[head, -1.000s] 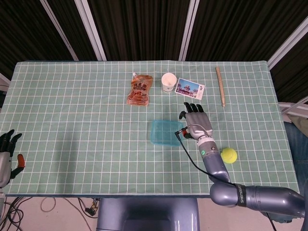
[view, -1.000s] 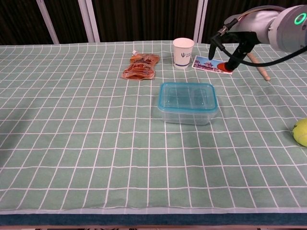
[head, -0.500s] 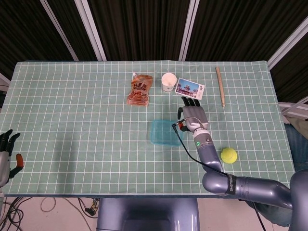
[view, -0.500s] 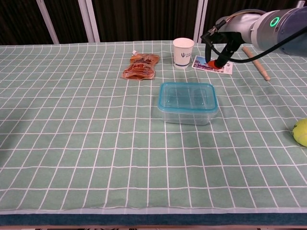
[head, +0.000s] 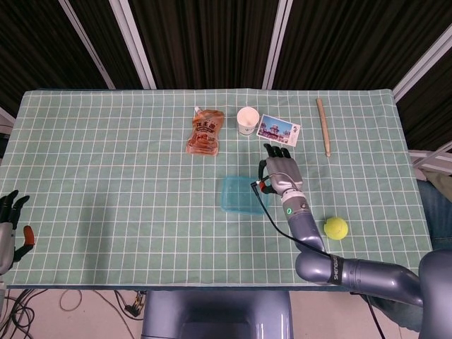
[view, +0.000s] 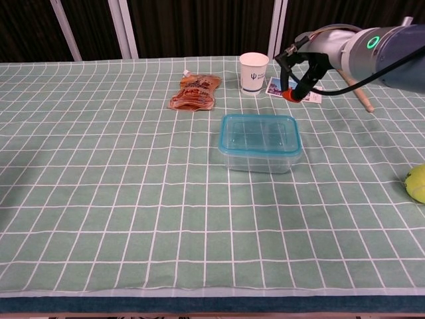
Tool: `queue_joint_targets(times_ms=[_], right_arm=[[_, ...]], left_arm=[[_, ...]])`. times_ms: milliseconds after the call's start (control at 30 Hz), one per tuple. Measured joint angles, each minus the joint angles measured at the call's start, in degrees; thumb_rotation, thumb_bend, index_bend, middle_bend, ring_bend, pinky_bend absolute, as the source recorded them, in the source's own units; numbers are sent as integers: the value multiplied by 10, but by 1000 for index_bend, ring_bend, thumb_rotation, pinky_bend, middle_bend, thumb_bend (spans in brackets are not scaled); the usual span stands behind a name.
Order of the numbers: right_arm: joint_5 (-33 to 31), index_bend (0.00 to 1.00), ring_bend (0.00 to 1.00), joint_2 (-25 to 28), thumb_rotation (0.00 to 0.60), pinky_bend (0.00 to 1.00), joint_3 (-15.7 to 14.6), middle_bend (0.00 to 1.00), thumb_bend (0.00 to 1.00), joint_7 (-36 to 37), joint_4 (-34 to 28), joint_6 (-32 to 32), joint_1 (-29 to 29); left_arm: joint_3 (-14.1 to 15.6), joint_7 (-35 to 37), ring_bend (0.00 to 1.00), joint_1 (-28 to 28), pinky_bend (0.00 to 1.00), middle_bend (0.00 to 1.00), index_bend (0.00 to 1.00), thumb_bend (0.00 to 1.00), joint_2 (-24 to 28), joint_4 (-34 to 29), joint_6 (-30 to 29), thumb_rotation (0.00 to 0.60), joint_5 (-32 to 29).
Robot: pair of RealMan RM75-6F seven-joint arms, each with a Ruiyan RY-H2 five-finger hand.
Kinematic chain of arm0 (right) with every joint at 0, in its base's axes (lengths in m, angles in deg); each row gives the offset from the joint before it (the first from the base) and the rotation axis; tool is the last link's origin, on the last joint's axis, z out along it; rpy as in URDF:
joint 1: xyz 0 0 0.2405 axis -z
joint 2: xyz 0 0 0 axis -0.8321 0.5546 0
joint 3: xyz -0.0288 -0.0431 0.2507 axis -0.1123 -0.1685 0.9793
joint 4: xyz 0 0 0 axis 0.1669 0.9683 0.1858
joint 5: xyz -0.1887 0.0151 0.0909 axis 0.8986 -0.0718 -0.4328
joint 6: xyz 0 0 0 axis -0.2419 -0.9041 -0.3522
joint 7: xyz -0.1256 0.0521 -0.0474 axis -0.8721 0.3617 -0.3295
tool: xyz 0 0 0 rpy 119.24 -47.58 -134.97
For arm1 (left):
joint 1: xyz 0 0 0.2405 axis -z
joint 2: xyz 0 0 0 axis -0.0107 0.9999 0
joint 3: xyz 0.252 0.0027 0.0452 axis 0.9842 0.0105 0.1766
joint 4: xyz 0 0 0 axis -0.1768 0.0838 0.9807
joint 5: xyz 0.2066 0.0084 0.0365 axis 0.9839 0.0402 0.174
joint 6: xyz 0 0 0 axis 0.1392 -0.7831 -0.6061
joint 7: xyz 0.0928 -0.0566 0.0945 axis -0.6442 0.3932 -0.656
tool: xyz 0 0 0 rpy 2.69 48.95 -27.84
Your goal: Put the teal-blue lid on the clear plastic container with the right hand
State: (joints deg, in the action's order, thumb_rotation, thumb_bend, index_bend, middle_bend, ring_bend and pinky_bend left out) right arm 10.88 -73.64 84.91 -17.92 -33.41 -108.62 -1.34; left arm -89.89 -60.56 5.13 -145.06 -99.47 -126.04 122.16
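The clear plastic container point(head: 242, 195) point(view: 259, 141) stands mid-table with the teal-blue lid point(view: 258, 133) lying flat on top of it. My right hand point(head: 281, 173) point(view: 304, 72) hovers just beyond the container's far right corner, fingers half curled and holding nothing; its red-tipped thumb point(view: 289, 95) points down, clear of the lid. My left hand point(head: 10, 224) hangs at the near left table edge, fingers apart and empty, seen only in the head view.
An orange pouch point(head: 205, 132) point(view: 194, 92), a paper cup point(head: 247, 120) point(view: 254, 72) and a postcard point(head: 279, 130) lie behind the container. A wooden stick point(head: 323, 126) is at the far right, a tennis ball point(head: 335, 227) point(view: 417, 183) at the near right.
My right hand has drifted left and a little farther from me, now nearer the cup and postcard. The lidded container and my left hand have stayed put.
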Motion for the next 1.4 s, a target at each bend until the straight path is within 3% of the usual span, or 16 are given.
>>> queue_joint_targets(times_ms=[500, 867, 1400], right_arm=[[-3, 645, 0, -49, 600, 0, -6, 68, 451, 4, 58, 6, -10], [-32, 644, 0, -90, 600, 0, -3, 68, 452, -4, 144, 37, -20], [-28, 645, 0, -104, 600, 0, -6, 68, 451, -1, 169, 53, -11]], left_arm=[[-1, 0, 0, 0, 0, 0, 111, 640, 1, -2, 1, 600, -5], [-2, -1, 0, 0, 0, 0, 111, 640, 2, -3, 1, 600, -6], [-2, -3, 0, 0, 0, 0, 111, 640, 1, -1, 2, 600, -9]])
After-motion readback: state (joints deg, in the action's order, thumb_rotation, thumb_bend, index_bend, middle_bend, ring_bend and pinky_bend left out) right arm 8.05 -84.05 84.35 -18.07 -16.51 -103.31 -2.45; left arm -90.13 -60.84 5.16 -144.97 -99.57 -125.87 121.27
